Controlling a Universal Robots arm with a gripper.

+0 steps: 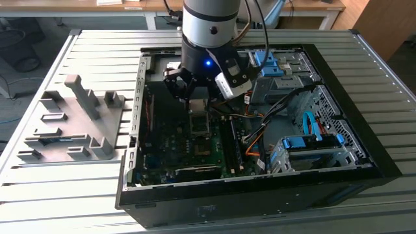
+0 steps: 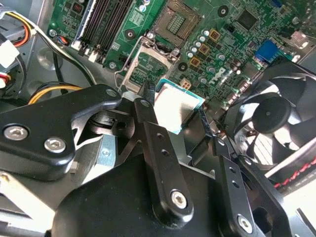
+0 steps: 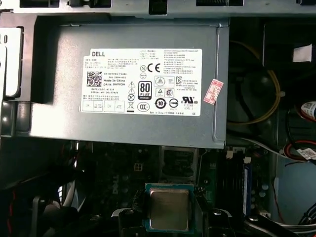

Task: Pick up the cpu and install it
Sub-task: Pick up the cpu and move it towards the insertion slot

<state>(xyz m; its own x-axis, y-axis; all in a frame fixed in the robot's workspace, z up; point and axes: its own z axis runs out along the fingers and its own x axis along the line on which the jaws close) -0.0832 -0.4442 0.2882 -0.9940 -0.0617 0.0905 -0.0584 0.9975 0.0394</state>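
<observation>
The cpu (image 2: 178,104) is a small square chip with a dull silver face and a green edge, clamped between my black fingers (image 2: 148,111). My gripper (image 2: 174,111) is shut on it and holds it just above the motherboard, close to the open metal-framed socket (image 2: 150,61). In the first wrist view the cpu (image 3: 169,207) sits between the finger tips below the big grey box. In the exterior view my gripper (image 1: 197,100) hangs inside the open computer case (image 1: 136,146), over the green board.
A grey power supply with a white label (image 3: 143,81) lies close ahead. A black fan (image 2: 276,123) stands beside the gripper. Memory slots (image 2: 106,22), cable bundles (image 1: 256,131) and blue drive bays (image 1: 312,144) crowd the case. A grey fixture tray (image 1: 71,122) sits at the exterior view's left.
</observation>
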